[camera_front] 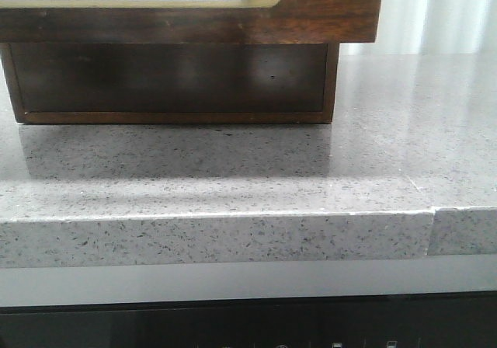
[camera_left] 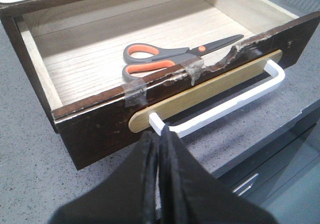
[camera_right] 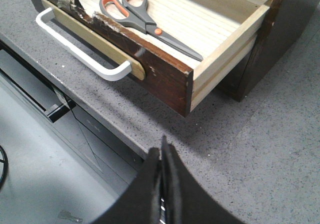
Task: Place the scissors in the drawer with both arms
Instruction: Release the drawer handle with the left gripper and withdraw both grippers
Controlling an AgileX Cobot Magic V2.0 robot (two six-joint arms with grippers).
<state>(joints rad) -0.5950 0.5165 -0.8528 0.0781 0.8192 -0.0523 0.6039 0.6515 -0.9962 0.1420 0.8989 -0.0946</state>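
The drawer is pulled out, and its pale wooden floor shows. The scissors lie flat inside it near the front wall, closed, with orange-lined loops. They also show in the right wrist view. In the front view only the underside and dark front of the drawer show; neither gripper nor the scissors appears there. My left gripper is shut, its tips at one end of the white handle. My right gripper is shut and empty, over the counter edge, apart from the drawer.
The dark cabinet body stands on the grey speckled counter. It also shows beside the drawer in the right wrist view. The counter's front edge drops to dark appliance fronts. Clear tape patches sit on the drawer's chipped rim.
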